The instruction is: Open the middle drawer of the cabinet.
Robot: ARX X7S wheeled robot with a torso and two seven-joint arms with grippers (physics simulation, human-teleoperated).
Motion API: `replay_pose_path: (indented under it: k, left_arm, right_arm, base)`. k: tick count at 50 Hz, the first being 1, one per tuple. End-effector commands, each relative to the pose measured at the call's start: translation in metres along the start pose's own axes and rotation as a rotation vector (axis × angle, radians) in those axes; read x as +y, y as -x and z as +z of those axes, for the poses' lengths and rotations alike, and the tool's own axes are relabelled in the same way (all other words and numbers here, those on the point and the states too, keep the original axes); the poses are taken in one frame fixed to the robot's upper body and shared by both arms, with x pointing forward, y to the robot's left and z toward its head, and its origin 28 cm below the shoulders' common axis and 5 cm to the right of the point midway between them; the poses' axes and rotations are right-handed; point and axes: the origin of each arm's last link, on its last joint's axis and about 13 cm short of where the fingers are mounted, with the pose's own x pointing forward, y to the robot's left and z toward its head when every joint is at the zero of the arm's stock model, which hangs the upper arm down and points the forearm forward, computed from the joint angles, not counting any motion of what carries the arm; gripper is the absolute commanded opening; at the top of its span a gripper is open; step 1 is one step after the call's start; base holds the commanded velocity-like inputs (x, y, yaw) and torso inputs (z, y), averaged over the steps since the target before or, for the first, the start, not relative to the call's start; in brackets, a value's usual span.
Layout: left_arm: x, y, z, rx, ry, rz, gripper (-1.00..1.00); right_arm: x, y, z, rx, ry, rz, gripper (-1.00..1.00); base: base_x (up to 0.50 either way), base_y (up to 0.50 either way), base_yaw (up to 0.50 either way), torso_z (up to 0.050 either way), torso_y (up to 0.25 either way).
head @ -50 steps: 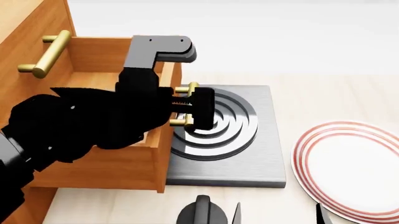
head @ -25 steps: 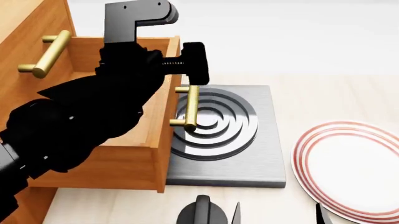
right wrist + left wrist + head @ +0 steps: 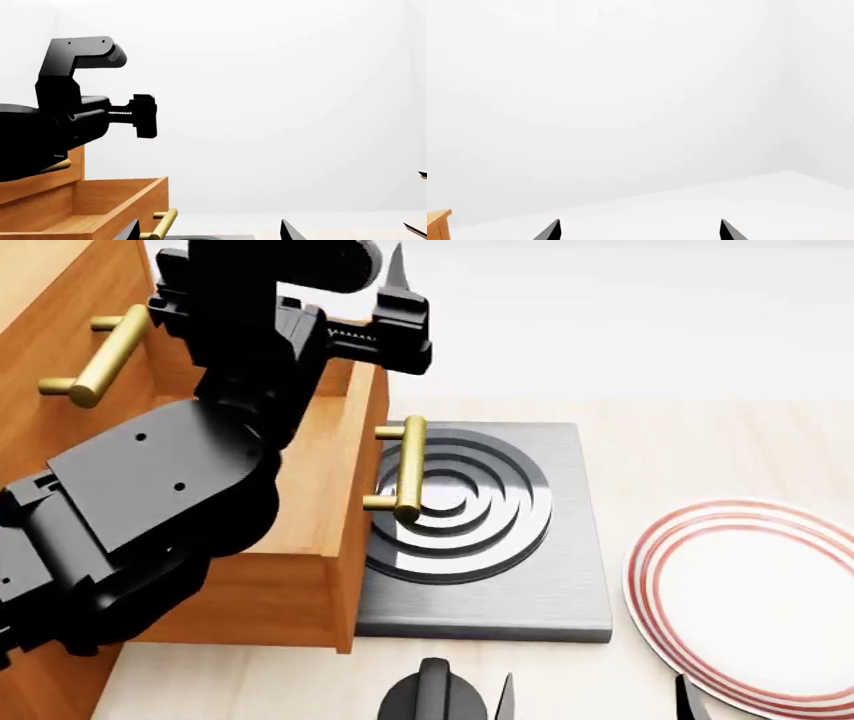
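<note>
Head view shows the middle drawer (image 3: pixel 327 530) pulled far out of the cabinet (image 3: pixel 54 300), so the job looks done. Its brass handle (image 3: pixel 407 468) hangs over a grey stove plate with rings (image 3: pixel 534 530). The left gripper (image 3: pixel 387 305) is up in the air above the drawer's front edge, with its two black fingers spread apart and nothing between them. The right gripper (image 3: pixel 207 232) only shows two dark tips, wide apart, and it grabs nothing too. What could go wrong: the big black left arm (image 3: pixel 147 510) sits right over the open drawer, so if it drops or swings it could bump the drawer's wall and push it back in, or knock the top drawer's handle (image 3: pixel 100 355). The drawer is out very far, so a hard bump might tip it. Things sit on a pale wood top (image 3: pixel 694 440), and a white plate with red rings (image 3: pixel 747 590) lies near the stove plate. The room is plain white with nothing else to see
</note>
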Motion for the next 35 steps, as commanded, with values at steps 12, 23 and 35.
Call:
replay_pose_path:
  k: [12, 23, 35]
  left_arm:
    - [0.012, 0.026, 0.025, -0.234, 0.003, 0.003, 1.0]
    - [0.02, 0.053, 0.042, -0.372, -0.059, 0.038, 1.0]
    - [0.031, 0.078, 0.068, -0.477, -0.064, 0.054, 1.0]
  right_arm:
    - [0.0, 0.0, 0.0, 0.002, -0.001, -0.001, 1.0]
    - [0.0, 0.0, -0.001, 0.006, 0.001, -0.006, 1.0]
    - [0.0, 0.0, -0.001, 0.009, 0.005, -0.004, 1.0]
  base:
    - [0.0, 0.0, 0.0, 0.0, 0.0]
    - [0.0, 0.0, 0.0, 0.0, 0.0]
    - [0.0, 0.0, 0.0, 0.0, 0.0]
